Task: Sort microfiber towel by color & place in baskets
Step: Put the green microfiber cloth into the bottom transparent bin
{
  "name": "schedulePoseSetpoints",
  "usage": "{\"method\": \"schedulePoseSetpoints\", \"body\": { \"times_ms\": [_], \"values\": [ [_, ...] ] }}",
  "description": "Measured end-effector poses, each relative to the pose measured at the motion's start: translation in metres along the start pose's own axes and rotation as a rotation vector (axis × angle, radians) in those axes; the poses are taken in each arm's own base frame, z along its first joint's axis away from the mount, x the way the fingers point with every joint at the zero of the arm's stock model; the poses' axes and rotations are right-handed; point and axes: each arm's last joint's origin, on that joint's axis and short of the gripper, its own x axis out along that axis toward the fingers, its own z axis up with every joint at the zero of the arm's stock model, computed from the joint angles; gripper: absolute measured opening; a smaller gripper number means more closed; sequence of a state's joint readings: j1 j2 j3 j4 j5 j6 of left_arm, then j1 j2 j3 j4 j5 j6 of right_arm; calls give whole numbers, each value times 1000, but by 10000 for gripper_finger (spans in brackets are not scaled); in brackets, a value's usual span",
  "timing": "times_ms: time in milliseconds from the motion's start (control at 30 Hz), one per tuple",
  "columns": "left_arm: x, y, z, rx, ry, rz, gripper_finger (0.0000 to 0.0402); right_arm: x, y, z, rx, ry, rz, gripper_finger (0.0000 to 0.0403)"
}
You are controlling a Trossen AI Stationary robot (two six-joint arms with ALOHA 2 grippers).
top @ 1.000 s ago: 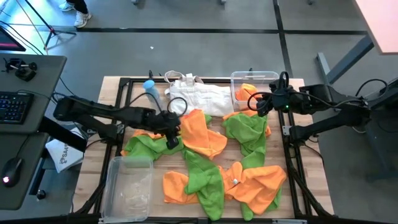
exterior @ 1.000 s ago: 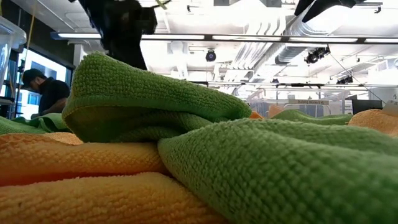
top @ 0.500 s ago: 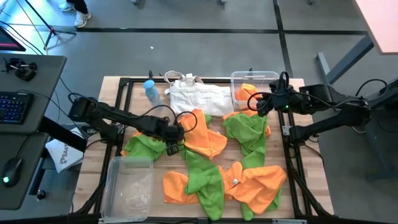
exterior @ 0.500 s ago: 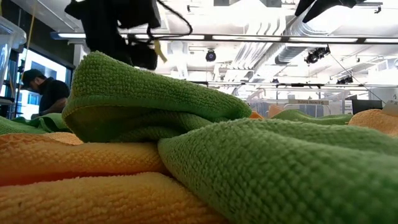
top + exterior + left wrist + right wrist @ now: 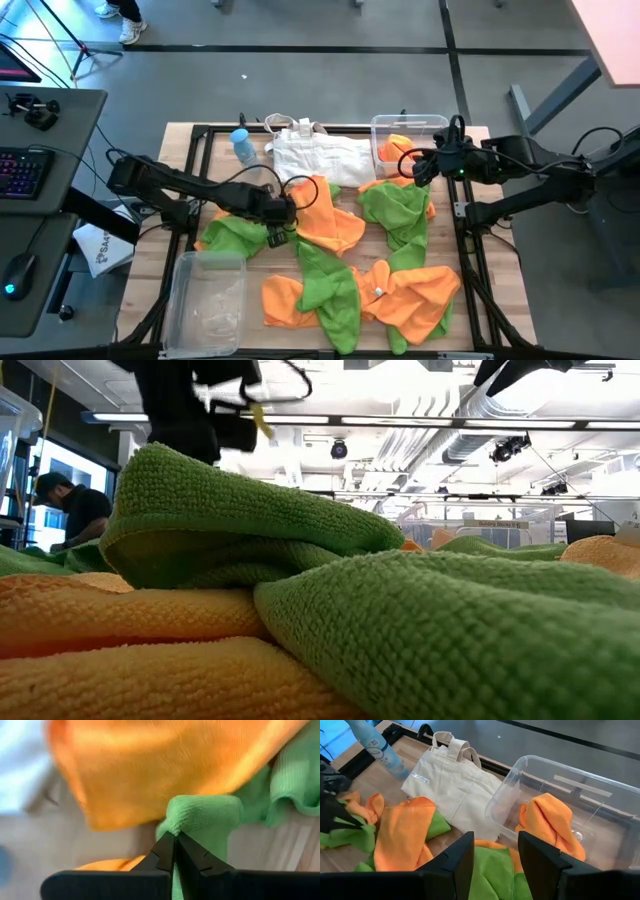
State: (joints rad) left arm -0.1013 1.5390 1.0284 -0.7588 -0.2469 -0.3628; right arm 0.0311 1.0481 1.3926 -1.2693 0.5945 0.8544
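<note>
Left gripper [image 5: 175, 842] pinches green towel [image 5: 202, 817]; right gripper [image 5: 495, 851] waits over basket [image 5: 560, 785]

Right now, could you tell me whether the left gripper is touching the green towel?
Touching: in the left wrist view, the left gripper is shut on a bunched fold of the green towel.

My overhead camera looks down at a slant on the whole tabletop [image 5: 180, 135] and both arms. My low one sits at cloth level, pressed close to a green towel [image 5: 300, 550], facing the room. The left wrist camera stares past its claw [image 5: 175, 851] at towels; the right wrist one shares the white bag [image 5: 455, 782] with overhead.
</note>
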Motion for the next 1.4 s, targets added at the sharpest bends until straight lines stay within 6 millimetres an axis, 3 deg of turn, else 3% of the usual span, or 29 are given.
{"method": "schedulePoseSetpoints", "body": {
  "times_ms": [200, 333, 533, 767, 1033, 1400],
  "values": [
    [-53, 10, 23, 32, -112, 57, 1, 3, -2, -4, 7, 14, -33, 149],
    [-95, 19, 32, 30, -237, 85, 0, 18, -3, -22, 35, 50, -80, 149],
    [-150, 36, 28, 33, -372, 74, 0, 38, 11, -59, 31, 86, -22, 149],
    [-208, 57, 15, 11, -555, 32, 0, 40, 27, -92, 31, 128, 109, 149],
    [-245, 70, 4, 89, -668, 5, 0, 41, 28, -115, 116, 206, 123, 149],
    [-292, 74, 1, 29, -812, -117, 0, 37, 31, -119, 33, 206, 156, 149]
  ]
}}
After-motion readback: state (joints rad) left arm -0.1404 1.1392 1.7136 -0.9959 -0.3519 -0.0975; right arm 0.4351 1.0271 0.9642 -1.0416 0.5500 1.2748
